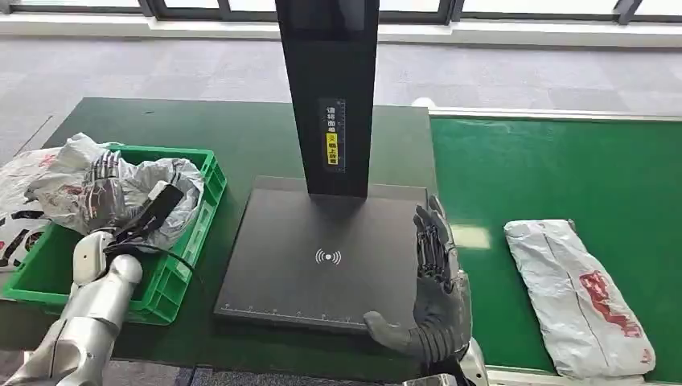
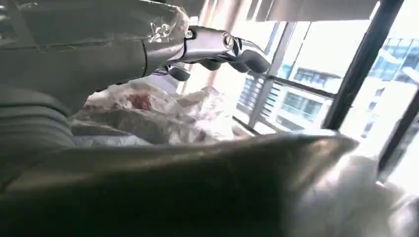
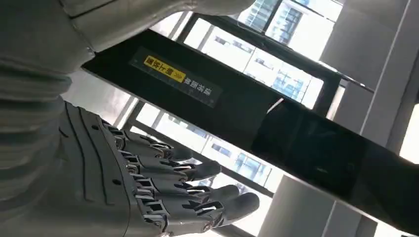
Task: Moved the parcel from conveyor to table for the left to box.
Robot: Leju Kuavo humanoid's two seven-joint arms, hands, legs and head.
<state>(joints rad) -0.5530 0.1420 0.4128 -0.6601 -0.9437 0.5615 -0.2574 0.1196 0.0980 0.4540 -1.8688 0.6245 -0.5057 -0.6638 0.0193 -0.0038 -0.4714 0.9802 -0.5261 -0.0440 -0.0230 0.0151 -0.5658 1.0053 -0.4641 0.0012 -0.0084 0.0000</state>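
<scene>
A grey plastic parcel (image 1: 579, 297) with red print lies flat on the bright green conveyor (image 1: 563, 169) at the right. My right hand (image 1: 434, 281) stands on edge over the right rim of the black scanner plate (image 1: 322, 249), left of that parcel and apart from it, fingers (image 3: 197, 197) straight and holding nothing. At the left, a green crate (image 1: 181, 265) holds crumpled grey parcels (image 1: 173, 181). My left hand (image 1: 103, 189) hovers over them, its fingers (image 2: 217, 47) stretched out above the crumpled parcels (image 2: 163, 116), gripping nothing.
A tall black scanner post (image 1: 330, 96) with a yellow label rises behind the plate. Another printed bag (image 1: 16, 213) lies outside the crate at the far left. The dark green table (image 1: 249, 137) runs behind the crate and plate.
</scene>
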